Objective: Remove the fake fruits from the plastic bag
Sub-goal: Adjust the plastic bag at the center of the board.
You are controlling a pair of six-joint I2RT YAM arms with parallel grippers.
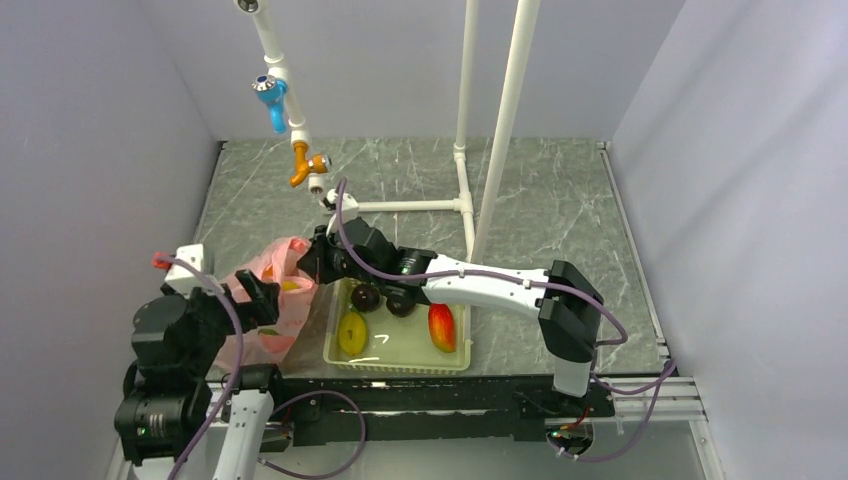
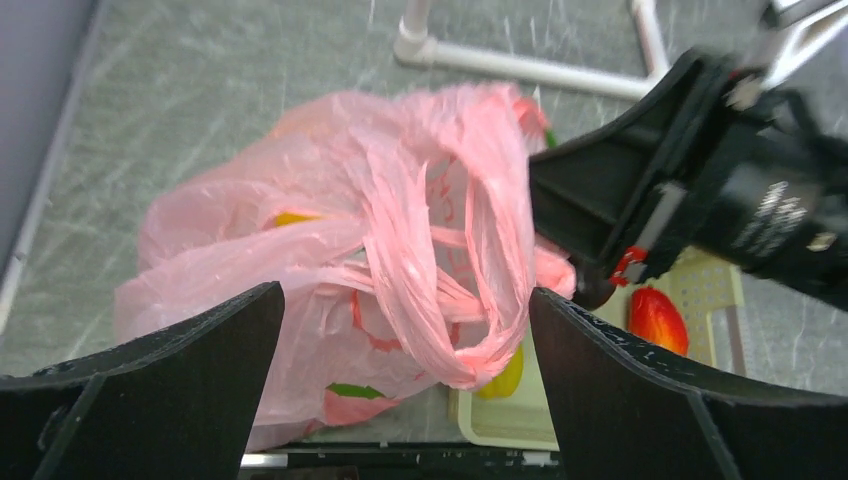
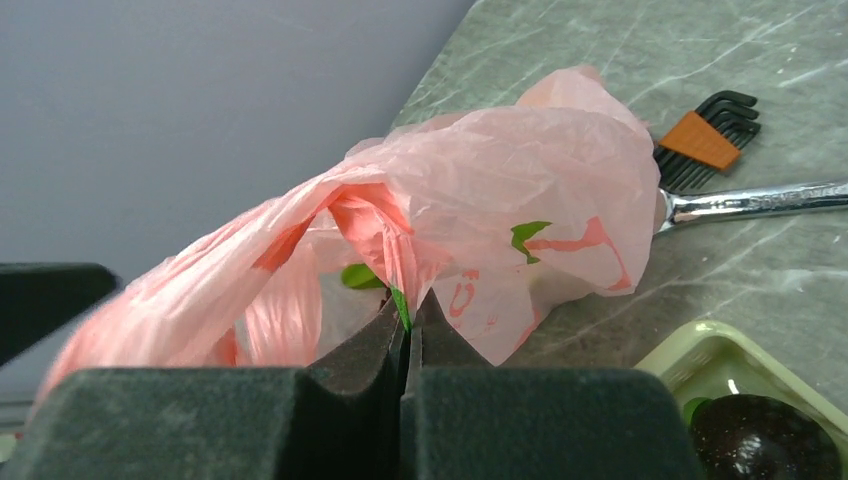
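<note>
A: Two pincers at the bag (image 2: 330, 230): which one has it?
B: The right pincer (image 3: 405, 315), pressed together on its film at the far-right side. The left pincer (image 2: 405, 300) is spread, with the bag straight ahead. The fruits (image 2: 290, 217) lie inside, left of the basket (image 1: 400, 362).

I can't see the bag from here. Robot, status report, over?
Right gripper shut on plastic bag. Left gripper open, facing it. Fake fruits inside. Basket close beside, not blocking.

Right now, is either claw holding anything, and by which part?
The right claw is shut on the pink plastic bag, pinching a fold of its thin film. The left claw is open and holds nothing.
</note>
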